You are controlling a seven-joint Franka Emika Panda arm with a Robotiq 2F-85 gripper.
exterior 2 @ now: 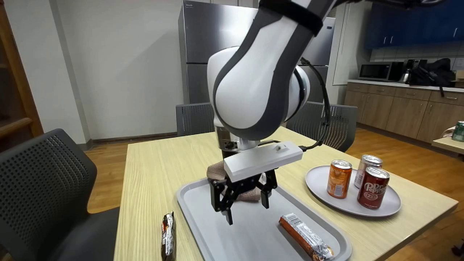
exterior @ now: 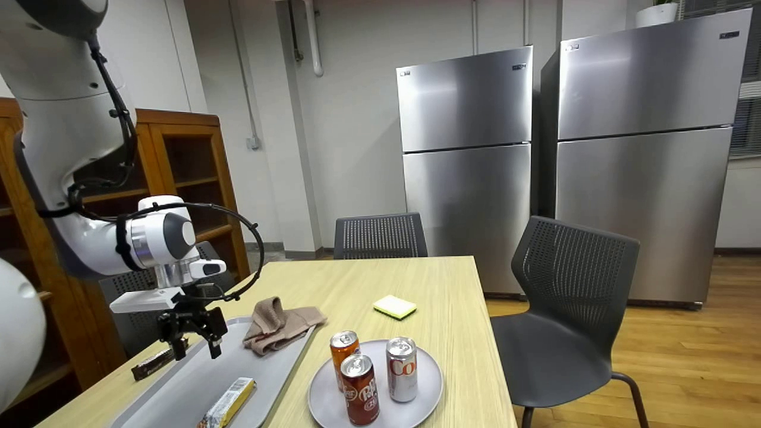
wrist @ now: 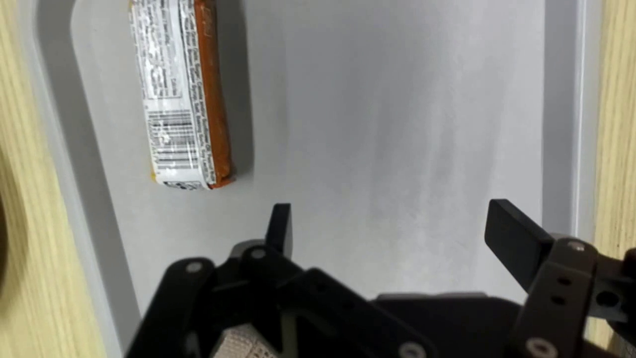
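The end effector (wrist: 390,221) is held empty, jaws spread wide, over the tray (wrist: 377,124), where the wrapped bar (wrist: 181,94) is seen up-left of it in the wrist view, long axis roughly square to the jaws' span.

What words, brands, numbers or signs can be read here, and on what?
"Dr Pepper": dark red can.
"23": same can.
"Co": silver can.
Fine print on the wrapped bar on the tray: too small to read surely.
Lettering on the orange can, dark packet and refrigerator badges: too small or blurred.
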